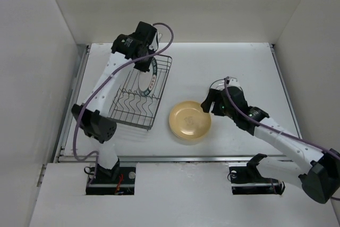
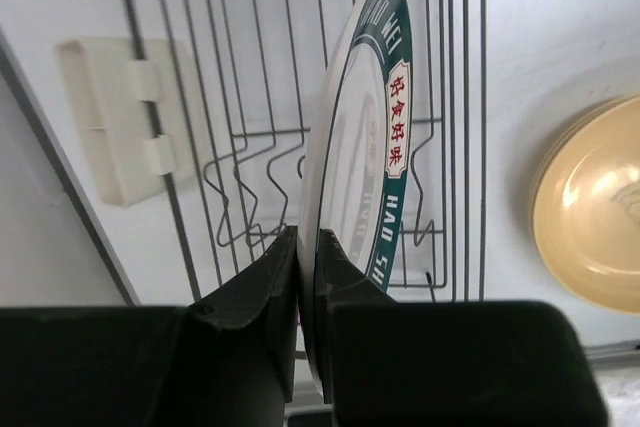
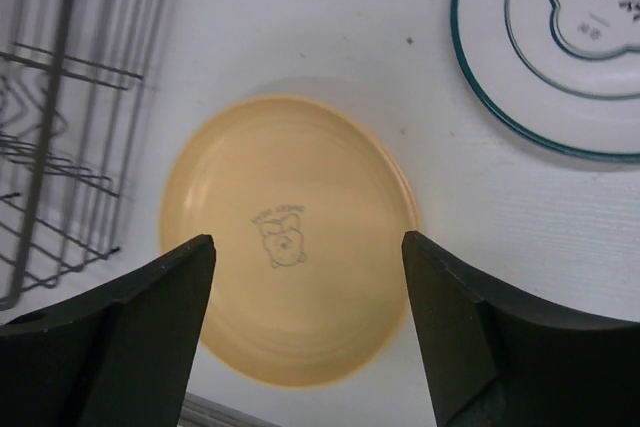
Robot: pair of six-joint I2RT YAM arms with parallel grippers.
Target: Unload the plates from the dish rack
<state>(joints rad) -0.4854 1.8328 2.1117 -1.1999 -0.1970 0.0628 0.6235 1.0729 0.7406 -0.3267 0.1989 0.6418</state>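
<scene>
White tabletop [image 1: 223, 67] and bare white walls surround our two arms. Our left gripper [image 2: 307, 244] is clamped on the teal-rimmed plate [image 2: 365, 147], which is held on edge above the dish rack [image 1: 135, 112]. One finger presses each face at the rim, and the plate's flat runs straight out from the wrist. We judge the way out is a lift along that plane, clear of the zigzag wires. Our right gripper [image 3: 308, 247] hangs open above the yellow plate [image 3: 300, 337], which lies flat just beside the rack. A white plate [image 3: 560, 47] lies nearby.
</scene>
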